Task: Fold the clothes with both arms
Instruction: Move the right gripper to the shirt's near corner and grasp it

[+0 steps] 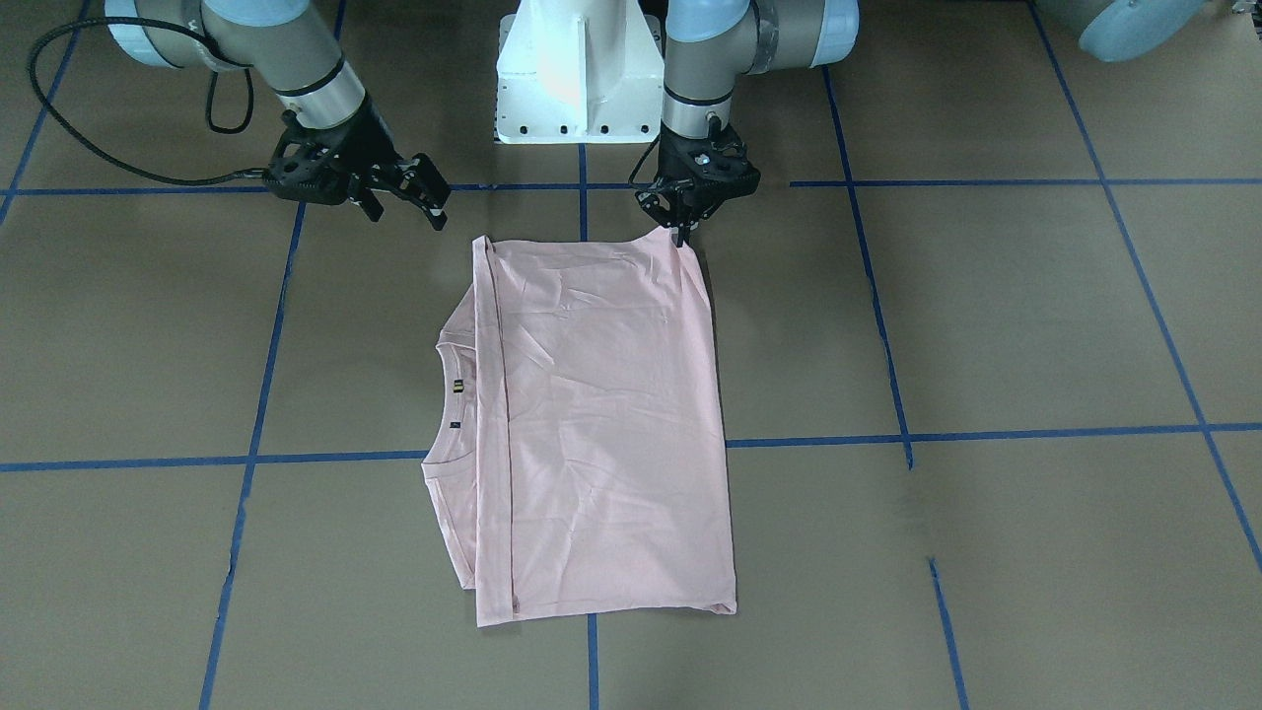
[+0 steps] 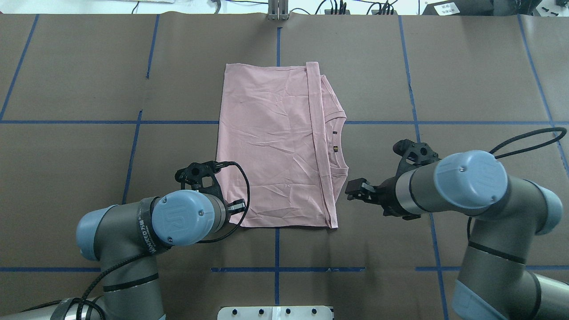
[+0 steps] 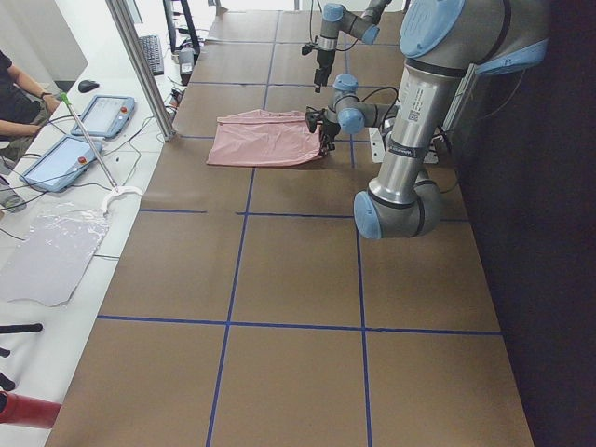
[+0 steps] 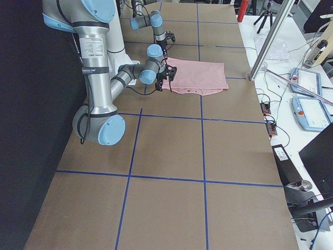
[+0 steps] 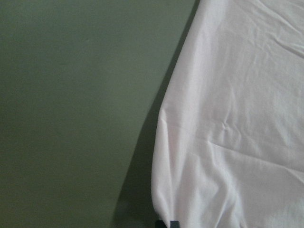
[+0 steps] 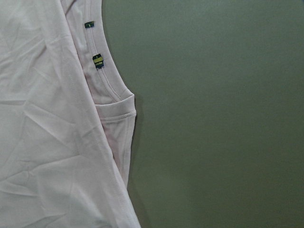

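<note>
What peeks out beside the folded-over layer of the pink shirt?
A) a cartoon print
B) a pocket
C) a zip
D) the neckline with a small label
D: the neckline with its small label shows along one edge of the T-shirt; no print is visible.

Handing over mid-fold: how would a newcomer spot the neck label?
On the brown table, find the pink shirt. Along its side facing the right tool runs the curved neckline. The label there is the tiny yellow-and-black tab; its neighbour is dark.
</note>
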